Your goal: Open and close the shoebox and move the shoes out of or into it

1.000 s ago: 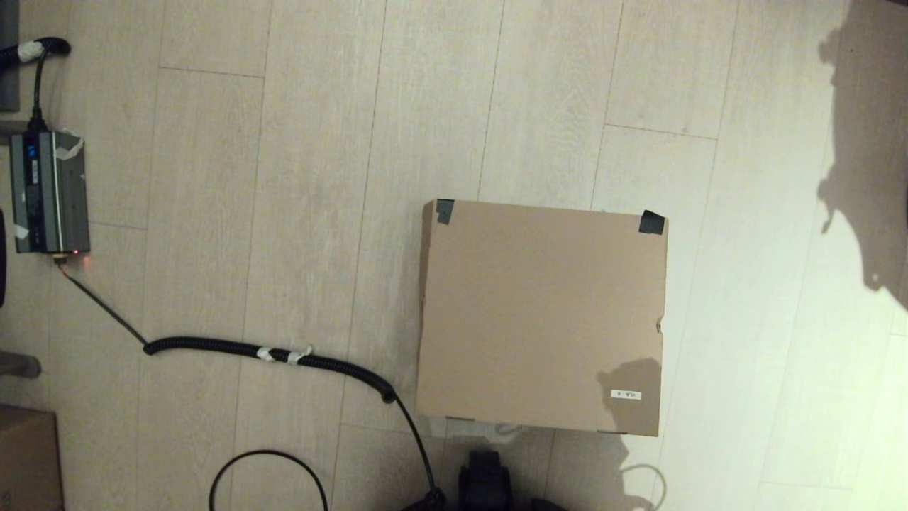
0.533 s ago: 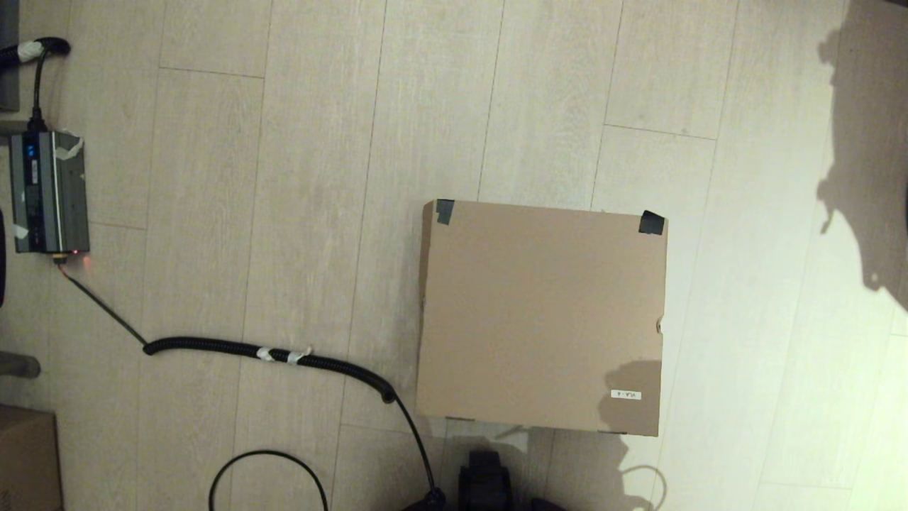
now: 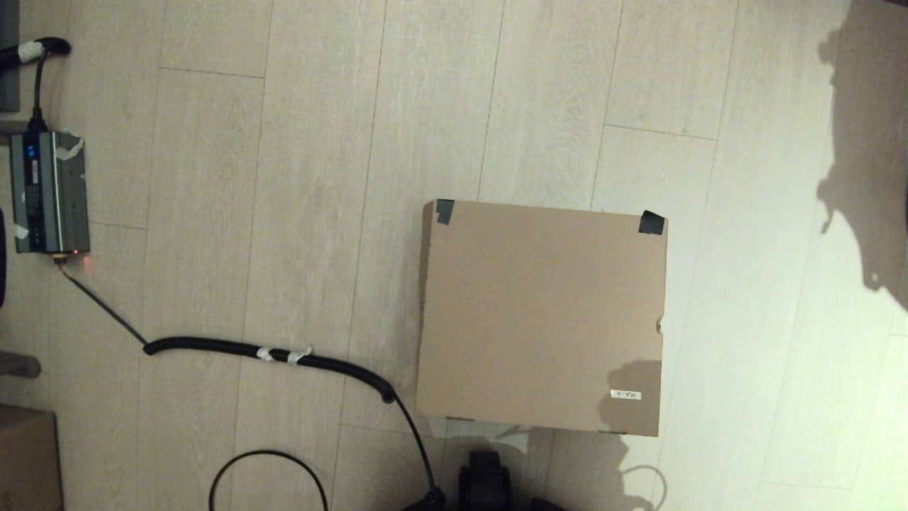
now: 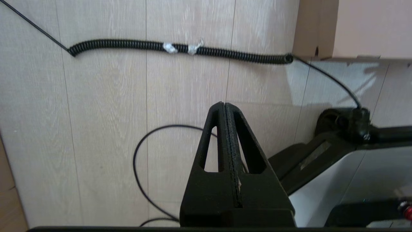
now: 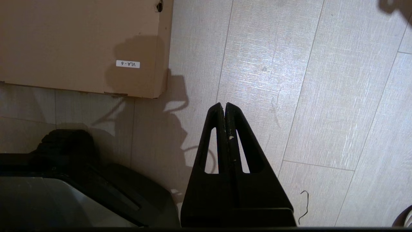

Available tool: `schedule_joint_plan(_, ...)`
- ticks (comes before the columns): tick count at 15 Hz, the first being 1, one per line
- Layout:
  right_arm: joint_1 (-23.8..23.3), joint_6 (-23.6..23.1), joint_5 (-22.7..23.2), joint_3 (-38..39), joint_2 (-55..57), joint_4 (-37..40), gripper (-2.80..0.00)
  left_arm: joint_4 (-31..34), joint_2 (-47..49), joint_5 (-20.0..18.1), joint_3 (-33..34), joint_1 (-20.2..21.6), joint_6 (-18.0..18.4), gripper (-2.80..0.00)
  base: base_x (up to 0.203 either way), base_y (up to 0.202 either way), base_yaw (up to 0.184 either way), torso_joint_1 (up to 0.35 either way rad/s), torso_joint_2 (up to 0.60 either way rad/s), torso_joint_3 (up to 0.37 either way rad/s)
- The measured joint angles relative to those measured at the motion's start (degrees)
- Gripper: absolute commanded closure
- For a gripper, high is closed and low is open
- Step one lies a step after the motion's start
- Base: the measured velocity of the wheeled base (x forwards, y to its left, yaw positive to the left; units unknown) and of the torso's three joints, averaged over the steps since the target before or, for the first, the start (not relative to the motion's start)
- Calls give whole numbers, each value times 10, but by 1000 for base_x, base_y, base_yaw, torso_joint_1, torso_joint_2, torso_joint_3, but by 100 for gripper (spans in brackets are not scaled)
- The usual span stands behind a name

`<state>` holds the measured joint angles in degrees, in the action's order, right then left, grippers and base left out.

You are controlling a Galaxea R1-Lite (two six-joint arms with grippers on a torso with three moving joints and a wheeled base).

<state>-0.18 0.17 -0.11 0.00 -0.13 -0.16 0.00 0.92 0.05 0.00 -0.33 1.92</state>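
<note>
The brown cardboard shoebox (image 3: 543, 316) lies on the wooden floor in front of me with its lid down flat, dark tape on its two far corners and a small white label (image 3: 626, 394) near its near right corner. The shoes are hidden from every view. My left gripper (image 4: 224, 104) hangs shut and empty above the floor, to the near left of the shoebox (image 4: 354, 29). My right gripper (image 5: 224, 105) is shut and empty too, over bare floor just off the near right corner of the shoebox (image 5: 80, 45). Neither gripper shows in the head view.
A coiled black cable (image 3: 269, 351) runs across the floor to the shoebox's near left corner. A grey power unit (image 3: 50, 191) sits at the far left, another cardboard box (image 3: 28, 458) at the near left edge. My dark base (image 3: 486, 482) is just before the shoebox.
</note>
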Motion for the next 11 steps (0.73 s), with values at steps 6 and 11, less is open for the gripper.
schedule_joint_plan(6,0,0,-1,0,0,1,0,0,-10,0,0,1,-5,0,0,0,0,0,0,0)
schedule_joint_plan(11,0,-1,-1,0,0,0,0,0,-11,0,0,1,-5,0,0,0,0,0,0,0)
